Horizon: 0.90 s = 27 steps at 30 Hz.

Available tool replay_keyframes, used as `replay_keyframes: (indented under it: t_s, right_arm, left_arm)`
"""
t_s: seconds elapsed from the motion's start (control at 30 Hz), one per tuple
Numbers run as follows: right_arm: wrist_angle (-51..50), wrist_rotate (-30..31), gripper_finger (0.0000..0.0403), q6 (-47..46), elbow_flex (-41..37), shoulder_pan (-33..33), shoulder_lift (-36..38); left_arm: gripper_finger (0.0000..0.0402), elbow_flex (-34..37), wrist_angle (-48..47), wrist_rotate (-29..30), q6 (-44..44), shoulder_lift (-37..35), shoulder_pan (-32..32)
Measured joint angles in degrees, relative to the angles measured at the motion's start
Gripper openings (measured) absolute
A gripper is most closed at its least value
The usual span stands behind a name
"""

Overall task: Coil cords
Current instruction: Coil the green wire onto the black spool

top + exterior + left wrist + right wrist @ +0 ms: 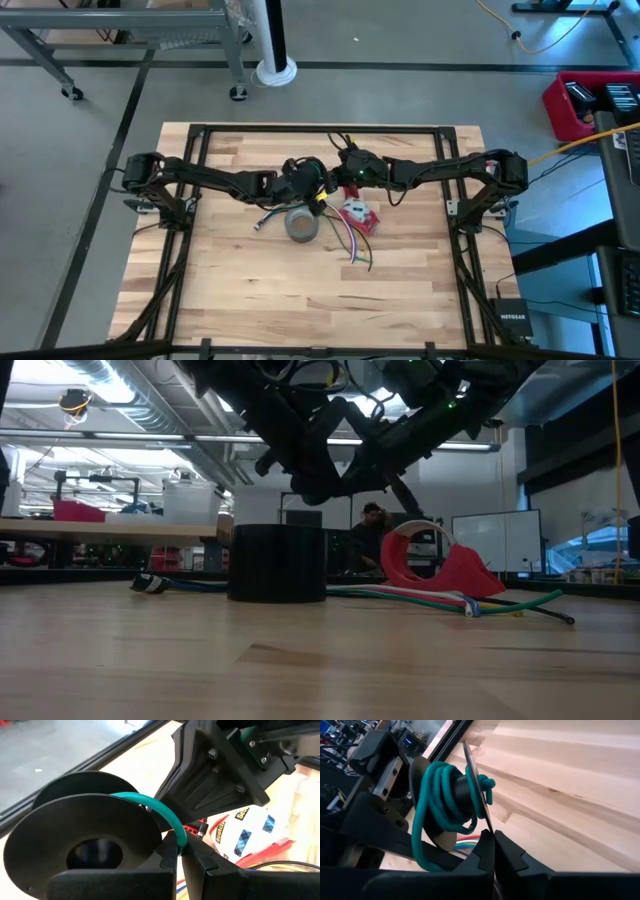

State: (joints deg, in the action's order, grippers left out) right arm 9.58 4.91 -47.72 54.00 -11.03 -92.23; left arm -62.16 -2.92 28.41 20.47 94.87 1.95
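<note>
A black spool (pixel 455 790) with two thin round flanges carries a green cord (pixel 437 800) wound around its core. It is held above the table's middle, between my two grippers. My left gripper (pixel 181 855) comes from the left and is shut on the cord where it leaves the spool. My right gripper (pixel 494 847) comes from the right and is shut on a flange. In the high view they meet at mid-table, left gripper (pixel 312 185) beside right gripper (pixel 340 172). Loose coloured cords (pixel 350 245) lie on the table below. My left gripper pinches the green cord (pixel 179 834) between its two fingers, right where the strand arcs off the spool's winding. The strand runs in a short curve from the spool to the fingers. The hold is clear of the table. My right gripper pinches the rim of one thin flange (pixel 489 827) between its two fingers, which lie across the disc's edge. The spool stands out beyond the fingers, lifted clear of the table, its axis roughly level.
A grey tape roll (pixel 302 223) stands on the table just below the grippers, and a red tape dispenser (pixel 358 215) with clear tape beside it on the right. Loose cords (pixel 420 598) trail toward the near edge. A dark frame rims the table (pixel 200 300).
</note>
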Motion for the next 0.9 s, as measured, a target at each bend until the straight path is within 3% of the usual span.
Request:
replay_keyframes:
  t_s: [0.27,0.53,0.9]
  right_arm:
    - [0.3,-0.2,0.0,-0.3,0.0,0.0,0.0]
    - [1.5,-0.5,0.0,-0.5,0.0,0.1,0.0]
    - [7.3,-4.0,0.0,-2.2,0.0,0.0,0.0]
  left_arm:
    - [0.0001,0.0,-1.8,3.5,-0.1,0.0,-1.9]
    - [0.0001,0.0,-2.8,13.7,-3.4,0.0,-4.8]
    - [0.0001,0.0,-2.3,22.3,-10.4,0.0,-8.4]
